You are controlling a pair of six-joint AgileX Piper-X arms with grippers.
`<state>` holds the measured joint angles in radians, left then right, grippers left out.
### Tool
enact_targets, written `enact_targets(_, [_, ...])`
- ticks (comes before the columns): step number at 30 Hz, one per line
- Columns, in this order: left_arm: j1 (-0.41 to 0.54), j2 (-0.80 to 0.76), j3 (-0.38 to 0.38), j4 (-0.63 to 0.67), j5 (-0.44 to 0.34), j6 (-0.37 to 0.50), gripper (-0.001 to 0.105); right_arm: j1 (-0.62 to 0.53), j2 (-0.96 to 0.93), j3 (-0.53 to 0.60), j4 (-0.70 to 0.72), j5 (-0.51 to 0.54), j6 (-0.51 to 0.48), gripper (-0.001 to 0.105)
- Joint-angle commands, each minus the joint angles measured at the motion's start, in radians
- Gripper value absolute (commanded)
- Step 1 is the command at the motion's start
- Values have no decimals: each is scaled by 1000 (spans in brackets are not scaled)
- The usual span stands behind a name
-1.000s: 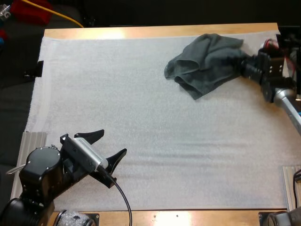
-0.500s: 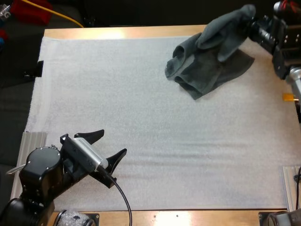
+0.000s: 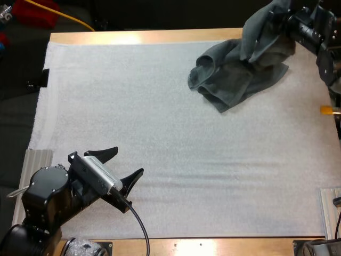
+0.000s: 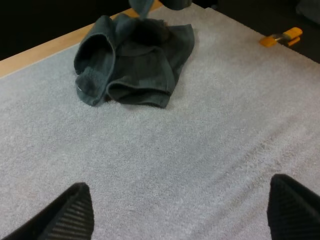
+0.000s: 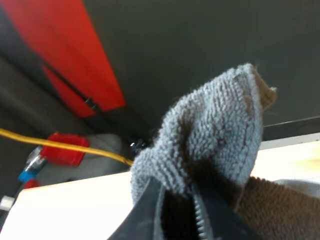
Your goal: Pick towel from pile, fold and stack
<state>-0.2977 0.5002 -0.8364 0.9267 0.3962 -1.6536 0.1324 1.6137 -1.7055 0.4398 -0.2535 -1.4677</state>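
A dark grey-green towel [image 3: 234, 74] lies crumpled at the far right of the white mat [image 3: 160, 138]. One corner of it is lifted off the mat, with my right gripper [image 3: 285, 16] shut on that corner. In the right wrist view the towel's fold [image 5: 210, 145] is pinched between my fingers [image 5: 150, 210]. My left gripper [image 3: 123, 165] rests open high over the near left of the mat, far from the towel. The left wrist view has the towel [image 4: 132, 62] ahead beyond my spread fingertips [image 4: 75, 212].
The mat's middle and near side are bare. An orange mark [image 3: 326, 110] sits at the mat's right edge. The wooden table edge [image 3: 160, 36] runs along the far side, with dark space beyond.
My right gripper has risen up and back with the towel's corner, pulling part of the towel off the mat. The left arm has stayed still.
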Motion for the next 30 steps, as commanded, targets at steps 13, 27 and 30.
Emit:
enact_targets(13, [-2,0,-8,-14,4,-9,69,172,-120,-16,292,-15,-141,2])
enact_targets(27, [-2,0,-8,70,4,-18,69,430,-137,-14,508,-12,-204,2])
enact_targets(30, [-2,0,-8,88,4,-18,69,496,-137,-14,508,22,-205,2])
